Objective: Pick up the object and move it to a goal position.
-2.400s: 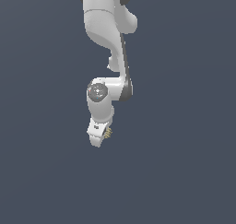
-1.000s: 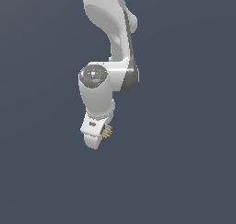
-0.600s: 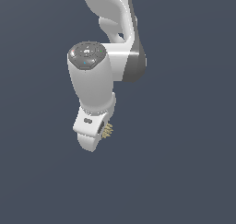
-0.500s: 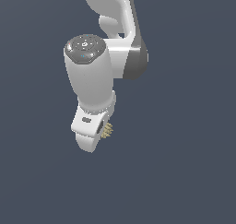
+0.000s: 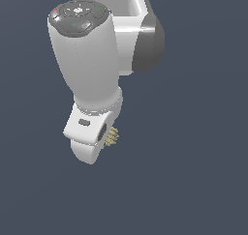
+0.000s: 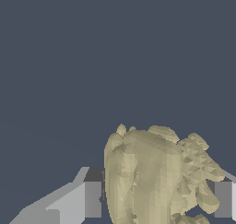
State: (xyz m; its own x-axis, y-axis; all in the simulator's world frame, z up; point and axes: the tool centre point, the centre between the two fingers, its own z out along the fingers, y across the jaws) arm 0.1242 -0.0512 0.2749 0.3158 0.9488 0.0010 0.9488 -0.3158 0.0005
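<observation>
Object, pale tan, ribbed and lumpy, sits between the two fingers of the gripper in the wrist view, filling the gap; jaws pinched on it from both sides. In the exterior view only a few short ridges of the object show, poking out to the exterior view's right of the gripper, just beside the hand body. Change: against the frames of the last seconds, the arm now fills far more of the exterior view and the wrist end looms nearer the camera, while the object keeps its place at the gripper. Judged: grasp has held through the carry, transport phase under way; pick-up done, delivery to goal left. No goal marker seen in either view, so how much travel is left cannot be told. Surface: plain dark slate-blue field behind everything, no edge, texture or shadow. Cannot tell whether it is a floor or a backdrop.
</observation>
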